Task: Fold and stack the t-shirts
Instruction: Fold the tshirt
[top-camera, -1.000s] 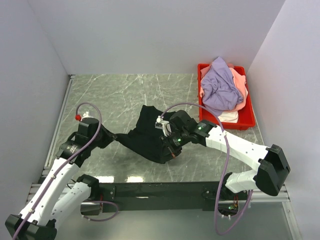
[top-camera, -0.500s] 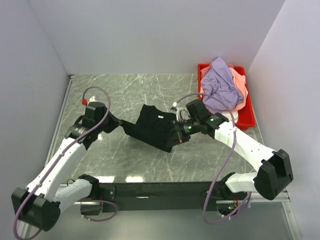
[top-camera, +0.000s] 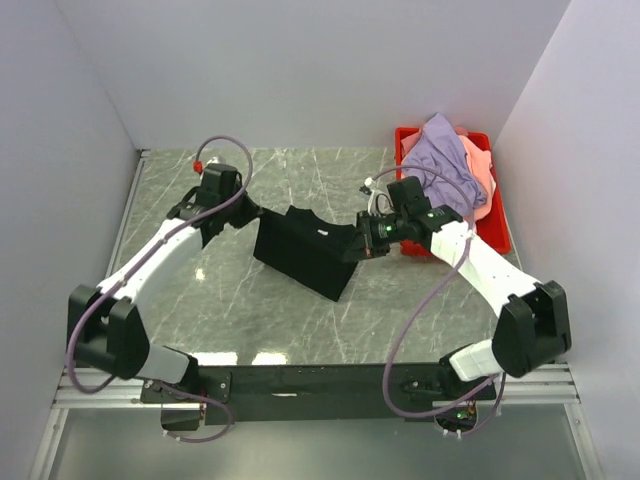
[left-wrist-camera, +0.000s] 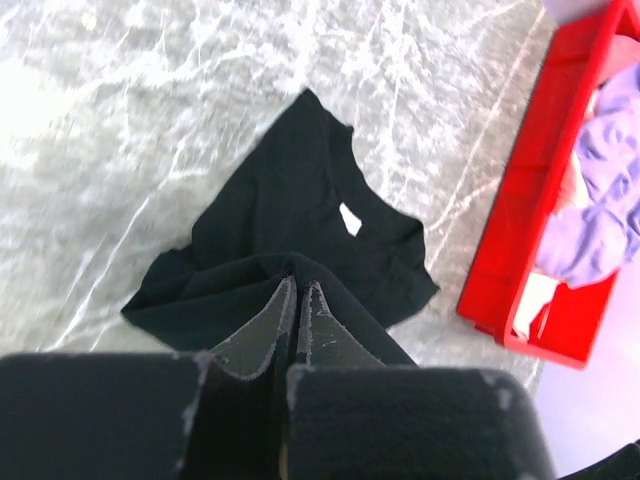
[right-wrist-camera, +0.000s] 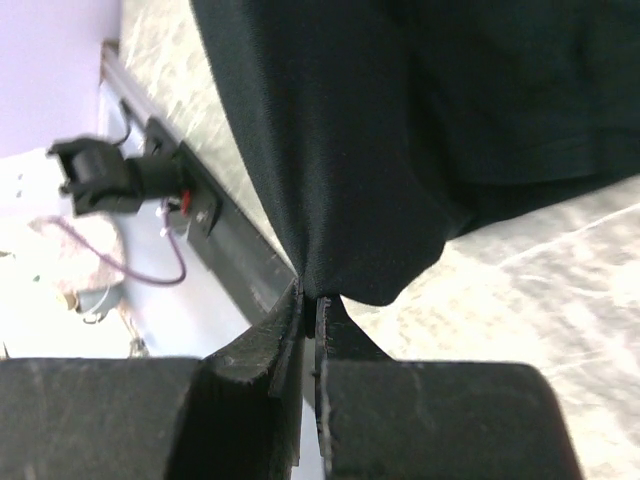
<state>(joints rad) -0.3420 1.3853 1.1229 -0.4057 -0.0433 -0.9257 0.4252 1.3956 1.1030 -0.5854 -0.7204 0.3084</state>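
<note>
Top external view: a large black cloth t-shirt (top-camera: 305, 258) with a small white label (left-wrist-camera: 350, 218) is stretched across the middle of the grey marble table (top-camera: 250, 325). The left gripper (top-camera: 246, 220) is clamped on its left edge and the right gripper (top-camera: 362, 246) on its right edge. A lavender t-shirt (top-camera: 445, 165) and a salmon-pink t-shirt (top-camera: 483, 168) are heaped in the red plastic bin (top-camera: 497, 243) at far right.

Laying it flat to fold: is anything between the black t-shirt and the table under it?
Nothing visible. The left gripper and right gripper pinch the black t-shirt; the red bin sits off to the right.
</note>
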